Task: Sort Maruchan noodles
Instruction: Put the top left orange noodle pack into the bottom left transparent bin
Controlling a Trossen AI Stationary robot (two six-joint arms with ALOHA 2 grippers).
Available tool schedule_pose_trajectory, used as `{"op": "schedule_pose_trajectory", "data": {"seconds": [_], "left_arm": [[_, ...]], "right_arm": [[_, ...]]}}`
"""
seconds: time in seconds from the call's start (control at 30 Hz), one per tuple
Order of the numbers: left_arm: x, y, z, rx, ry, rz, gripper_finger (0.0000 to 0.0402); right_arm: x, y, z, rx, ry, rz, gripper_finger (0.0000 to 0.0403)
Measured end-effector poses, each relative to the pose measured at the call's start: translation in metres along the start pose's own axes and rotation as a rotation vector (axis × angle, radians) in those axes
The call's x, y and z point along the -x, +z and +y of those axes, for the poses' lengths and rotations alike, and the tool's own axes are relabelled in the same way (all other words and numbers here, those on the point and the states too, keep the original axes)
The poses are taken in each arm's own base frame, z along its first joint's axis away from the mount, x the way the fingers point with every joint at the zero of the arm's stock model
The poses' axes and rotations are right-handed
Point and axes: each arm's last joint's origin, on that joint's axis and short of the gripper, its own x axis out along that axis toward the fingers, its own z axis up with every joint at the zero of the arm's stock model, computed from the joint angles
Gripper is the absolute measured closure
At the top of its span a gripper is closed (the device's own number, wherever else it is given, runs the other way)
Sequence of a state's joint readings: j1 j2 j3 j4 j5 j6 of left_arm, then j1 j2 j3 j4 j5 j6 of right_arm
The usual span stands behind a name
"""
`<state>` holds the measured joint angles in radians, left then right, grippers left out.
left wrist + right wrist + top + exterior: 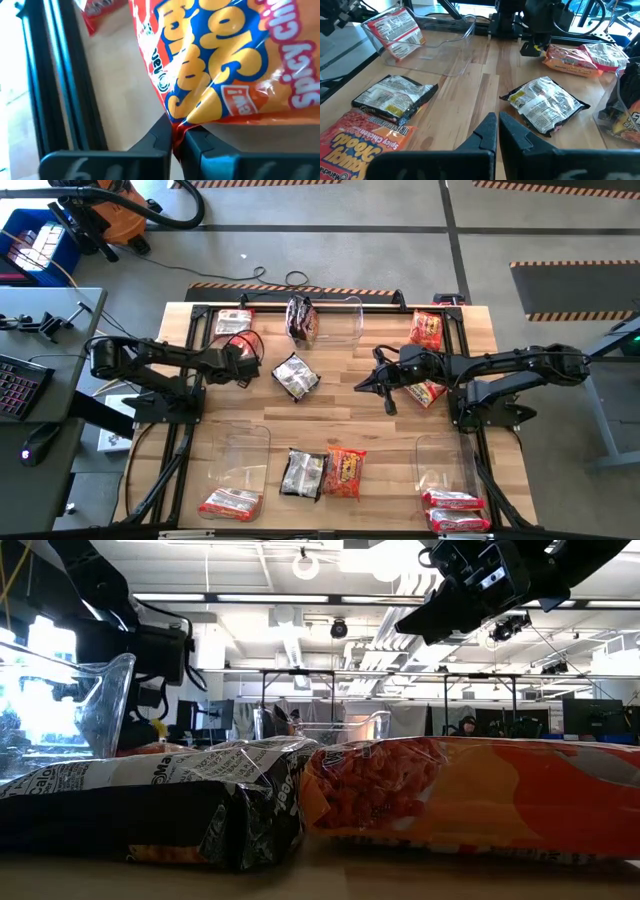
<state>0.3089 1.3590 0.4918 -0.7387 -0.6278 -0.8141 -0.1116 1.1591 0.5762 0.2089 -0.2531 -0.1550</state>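
Observation:
Noodle packets lie scattered on the wooden table (380, 440). My left gripper (250, 363) is at the far left, shut on an orange packet (235, 60) that lies beside a pink-and-white packet (233, 320). The right wrist view shows that gripper (534, 49) at the orange packet (567, 59) too. My right gripper (366, 383) hovers shut over mid-table, holding nothing, with a silver-black packet (295, 376) to its left. An orange packet (345, 472) and a dark packet (303, 473) lie flat near the front edge. My left gripper pinches the orange packet's crimped red edge at a corner (176, 129) between its two fingers. The fingers (197, 142) come slanting down from the table's left side. In the right wrist view the packet's far part (580, 62) lies on the table.
A clear bin (340, 315) at the far edge holds a dark packet (301, 320). Clear bins at the front left (240, 450) and front right (440, 460) hold pink packets. Two orange packets (426, 330) (428, 392) lie by the right arm. Black frame rails (300, 293) border the table.

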Motion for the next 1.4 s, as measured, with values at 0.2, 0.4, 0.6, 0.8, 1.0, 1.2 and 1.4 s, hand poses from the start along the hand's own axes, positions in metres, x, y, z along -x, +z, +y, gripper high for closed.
{"op": "schedule_pose_trajectory", "data": {"seconds": [0.2, 0.4, 0.6, 0.8, 1.0, 1.2, 1.4], "left_arm": [[0.017, 0.007, -0.007, 0.010, 0.052, -0.171, 0.0399], [0.041, 0.022, -0.009, -0.036, 0.162, -0.356, 0.0401], [0.063, 0.033, -0.014, -0.159, 0.225, -0.472, 0.0401], [0.077, 0.036, -0.016, -0.231, 0.196, -0.493, 0.0401], [0.099, 0.030, -0.005, -0.233, 0.070, -0.540, 0.0401], [0.128, 0.017, 0.012, -0.244, -0.071, -0.662, 0.0401], [0.158, 0.018, 0.015, -0.194, -0.252, -0.833, 0.0401]], "right_arm": [[0.000, 0.000, 0.000, 0.001, 0.000, 0.000, 0.0403], [0.000, 0.000, 0.000, -0.012, 0.000, 0.003, 0.0403], [0.000, 0.000, -0.001, -0.079, -0.046, 0.007, 0.0396], [0.000, 0.000, -0.001, -0.122, -0.053, 0.007, 0.0364], [0.000, -0.001, -0.003, -0.156, -0.062, 0.006, 0.0326], [-0.001, 0.003, -0.014, -0.298, -0.091, -0.074, 0.0284], [-0.032, -0.005, -0.020, -0.412, 0.046, -0.163, 0.0228]]}}
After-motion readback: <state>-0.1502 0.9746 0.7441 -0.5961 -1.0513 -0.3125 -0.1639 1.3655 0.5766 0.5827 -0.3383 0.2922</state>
